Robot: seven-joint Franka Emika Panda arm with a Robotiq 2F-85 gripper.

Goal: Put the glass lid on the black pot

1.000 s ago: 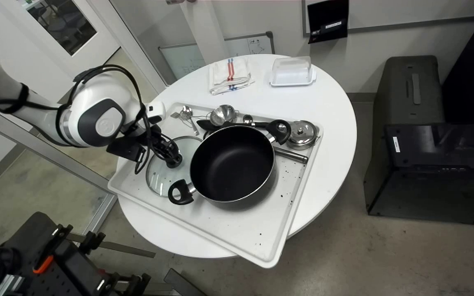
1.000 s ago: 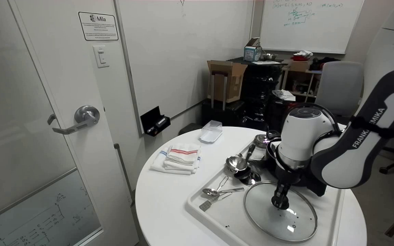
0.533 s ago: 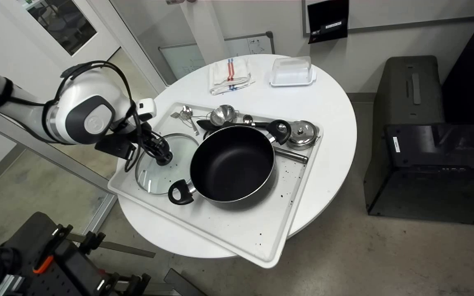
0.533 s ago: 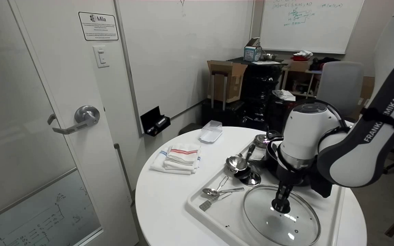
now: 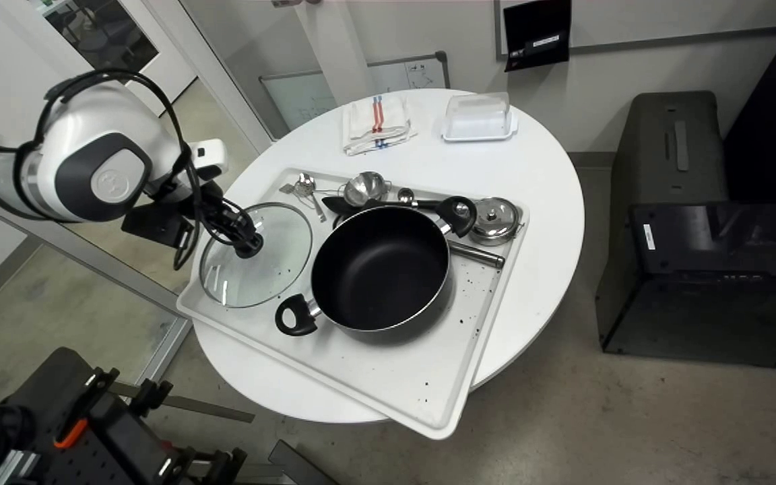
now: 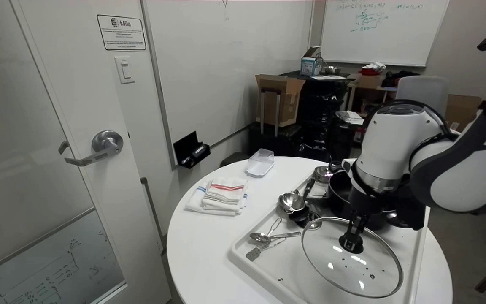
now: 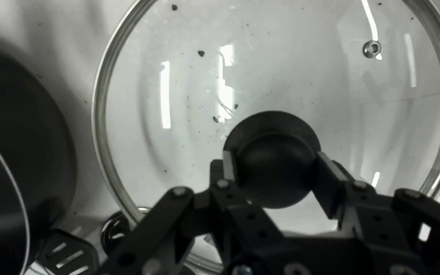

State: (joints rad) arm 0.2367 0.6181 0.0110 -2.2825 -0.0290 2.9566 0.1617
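The tool (image 7: pixel 277 167) is clamped from both sides on the dark knob (image 7: pixel 275 154) of the glass lid (image 5: pixel 275 269), which is just beside the black pot (image 5: pixel 381 269), not over its mouth. The lid seems raised and perhaps tilted, though clear glass leaves the gap beneath it hard to judge. It should handle as stiff, moderately heavy and breakable; its smooth face would likely slip, so the knob is the right place to hold. A rounded knob may let the lid swing, and the metal rim (image 7: pixel 99 91) could knock the pot handle (image 5: pixel 304 310) nearest it, so a level, slow carry and soft set-down are called for. Beyond the pot on the tray (image 5: pixel 374 367), in an exterior view, lie a shiny metal cup (image 5: pixel 364 188) and a small lidded metal pot (image 5: pixel 494 221); farther from the pot, on the white surface (image 5: pixel 555 209), are folded towels (image 5: pixel 376 126) and a clear-topped box (image 5: pixel 478 117).
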